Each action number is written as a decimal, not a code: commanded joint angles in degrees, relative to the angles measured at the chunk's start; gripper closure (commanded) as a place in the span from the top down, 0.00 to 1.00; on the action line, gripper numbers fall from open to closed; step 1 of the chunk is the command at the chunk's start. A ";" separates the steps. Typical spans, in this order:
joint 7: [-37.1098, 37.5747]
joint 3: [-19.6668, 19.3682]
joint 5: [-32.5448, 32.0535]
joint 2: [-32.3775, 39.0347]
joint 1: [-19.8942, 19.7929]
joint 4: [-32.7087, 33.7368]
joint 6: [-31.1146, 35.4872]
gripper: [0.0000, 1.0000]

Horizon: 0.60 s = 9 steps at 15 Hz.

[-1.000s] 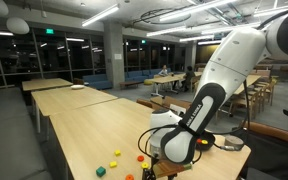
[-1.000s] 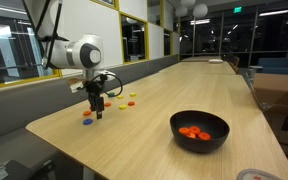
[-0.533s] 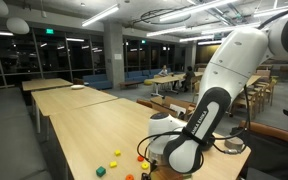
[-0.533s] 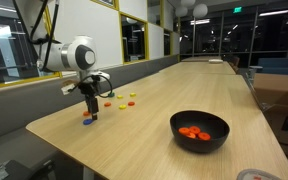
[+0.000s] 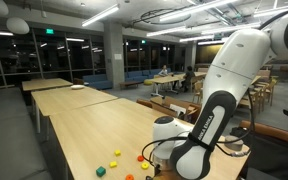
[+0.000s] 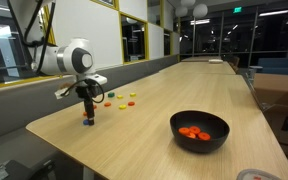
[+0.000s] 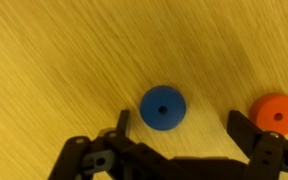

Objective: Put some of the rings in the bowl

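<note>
While some rings (image 6: 192,132) already lie in the bowl (image 6: 199,147), at the lower right of an exterior view, others (image 6: 121,104) lie loose on the counter (image 6: 154,95) at mid-left, well apart from it. Part of the job looks done, and I judge that another pick is in hand.

My gripper (image 7: 181,125) hangs low over the counter with its jaws spread wide, grasping nothing. In the wrist view a blue ring (image 7: 163,107) lies flat between my fingers (image 7: 121,122), nearer the one at the lower left of the frame. An orange ring (image 7: 274,113) lies just outside the other finger, at the right edge. Neither is lifted.

As I judge it, what is left is to close on a ring, raise it, carry it across to the bowl and let go, and perhaps to repeat that for a few more.
</note>
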 commanded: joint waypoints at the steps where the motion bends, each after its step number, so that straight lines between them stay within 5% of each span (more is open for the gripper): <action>1: 3.56 -0.95 -1.53 -2.42 1.11 -2.84 1.87 1.00; 9: 6.15 -1.16 -3.53 -4.04 1.45 -3.80 1.40 1.00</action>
